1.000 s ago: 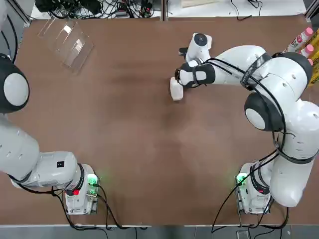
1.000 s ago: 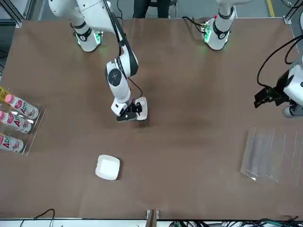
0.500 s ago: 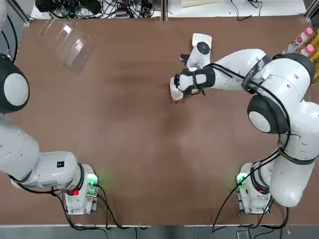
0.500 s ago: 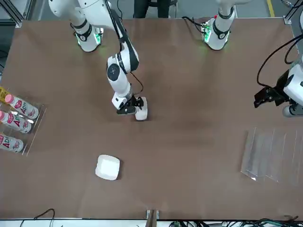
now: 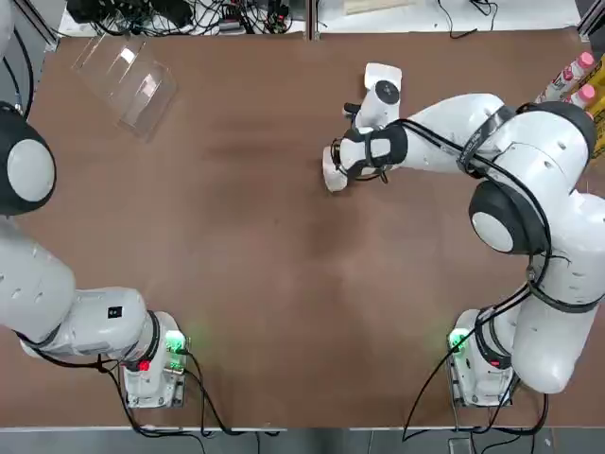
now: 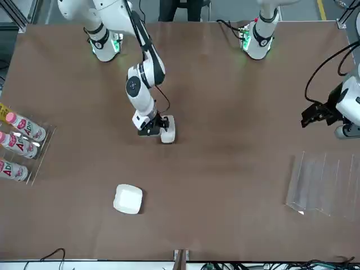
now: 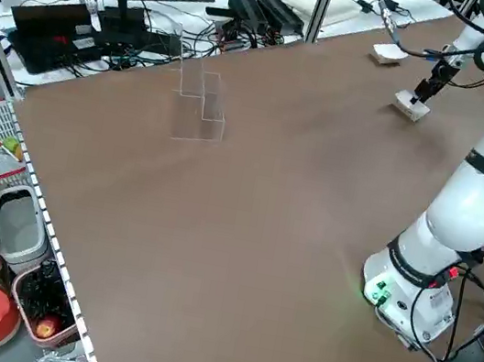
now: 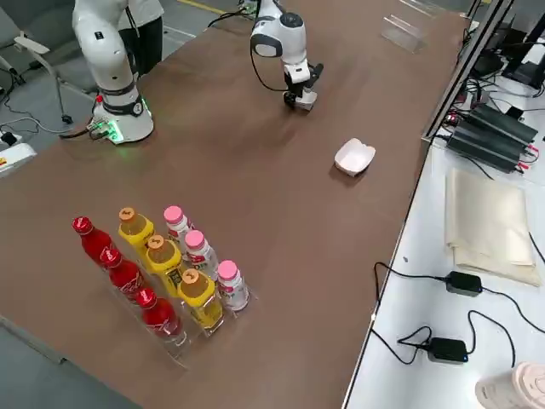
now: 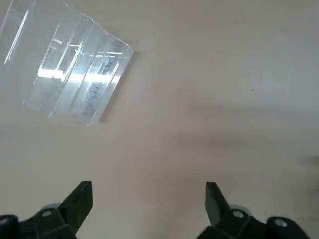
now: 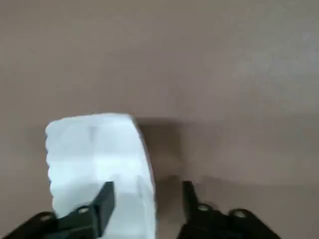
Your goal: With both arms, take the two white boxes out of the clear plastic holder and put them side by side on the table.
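Note:
One white box (image 5: 332, 171) stands on edge on the table (image 5: 284, 284) mid-right; it also shows in the front view (image 6: 167, 131) and the right wrist view (image 10: 94, 154). My right gripper (image 5: 348, 163) hangs right beside it, open with a narrowed gap. One finger (image 10: 104, 196) overlaps the box's side and the other stands off it. The second white box (image 5: 383, 74) lies flat farther back. The clear plastic holder (image 5: 128, 76) sits at the far left corner with no boxes in it. At the table's left edge my left gripper (image 6: 315, 114) hovers open near the holder (image 9: 75, 82).
A clear rack of pink-capped white bottles (image 6: 17, 147) stands at the table's right edge, with red and yellow bottles beside it (image 8: 162, 281). Cables and black devices (image 5: 180, 14) lie beyond the far edge. Both arm bases (image 5: 151, 364) sit at the near edge.
My right gripper's fingers have drawn closer together and its wrist has shifted, uncovering the far box. The upright box stays where it was. The left arm has not moved.

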Controlling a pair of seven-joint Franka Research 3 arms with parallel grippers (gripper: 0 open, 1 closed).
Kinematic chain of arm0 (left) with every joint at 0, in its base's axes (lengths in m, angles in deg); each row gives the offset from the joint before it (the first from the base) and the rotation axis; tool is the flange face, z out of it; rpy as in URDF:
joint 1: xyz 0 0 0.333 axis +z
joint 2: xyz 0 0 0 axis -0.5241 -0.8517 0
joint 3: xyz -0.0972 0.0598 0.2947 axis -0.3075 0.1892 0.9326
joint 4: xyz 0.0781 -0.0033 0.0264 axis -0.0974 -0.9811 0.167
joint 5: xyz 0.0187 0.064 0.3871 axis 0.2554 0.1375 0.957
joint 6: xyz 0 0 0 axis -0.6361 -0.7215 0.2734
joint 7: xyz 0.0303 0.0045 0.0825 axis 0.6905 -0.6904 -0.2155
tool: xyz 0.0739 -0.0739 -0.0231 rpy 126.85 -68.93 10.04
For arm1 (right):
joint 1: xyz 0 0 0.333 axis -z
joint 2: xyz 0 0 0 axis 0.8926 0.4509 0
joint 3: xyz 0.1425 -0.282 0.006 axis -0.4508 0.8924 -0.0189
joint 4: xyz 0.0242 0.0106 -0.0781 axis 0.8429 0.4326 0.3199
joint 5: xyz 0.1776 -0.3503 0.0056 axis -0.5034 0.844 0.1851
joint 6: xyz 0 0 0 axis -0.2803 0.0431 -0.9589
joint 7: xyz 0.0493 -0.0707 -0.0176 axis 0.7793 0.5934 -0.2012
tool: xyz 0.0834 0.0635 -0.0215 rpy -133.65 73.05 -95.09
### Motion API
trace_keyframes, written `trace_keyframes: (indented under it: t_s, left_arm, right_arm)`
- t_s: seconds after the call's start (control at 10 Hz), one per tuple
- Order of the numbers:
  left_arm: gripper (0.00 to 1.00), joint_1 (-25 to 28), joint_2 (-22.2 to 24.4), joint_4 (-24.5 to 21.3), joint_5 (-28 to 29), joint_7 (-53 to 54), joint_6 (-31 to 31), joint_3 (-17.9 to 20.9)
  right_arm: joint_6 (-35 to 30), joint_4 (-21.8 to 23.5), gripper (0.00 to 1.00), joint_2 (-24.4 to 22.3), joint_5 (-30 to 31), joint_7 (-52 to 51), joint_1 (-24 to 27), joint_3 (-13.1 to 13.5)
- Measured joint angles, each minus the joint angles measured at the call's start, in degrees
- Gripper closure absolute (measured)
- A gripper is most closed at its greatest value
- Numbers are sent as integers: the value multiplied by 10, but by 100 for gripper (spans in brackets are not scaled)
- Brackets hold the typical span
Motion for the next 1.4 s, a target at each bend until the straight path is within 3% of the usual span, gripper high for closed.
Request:
trace_keyframes:
  t_s: [0.3,0.4,0.7,1.1,1.2,1.4]
  left_arm:
    - [0,8,0,0,0,0,-15,2]
    - [0,12,0,0,0,1,-16,2]
    - [0,13,0,0,0,1,-17,0]
    - [0,8,0,0,0,0,-17,-5]
    - [0,8,0,0,0,0,-17,-7]
    - [0,8,0,0,0,0,-17,-10]
  right_arm:
    - [9,1,93,0,-1,5,-11,-1]
    - [9,1,98,0,-1,5,-10,0]
    - [-21,-3,98,-6,-7,26,8,7]
    - [-127,-19,98,-102,-11,172,104,18]
    - [-144,-19,98,-119,-11,182,112,33]
    - [-177,-20,98,-139,-11,209,115,87]
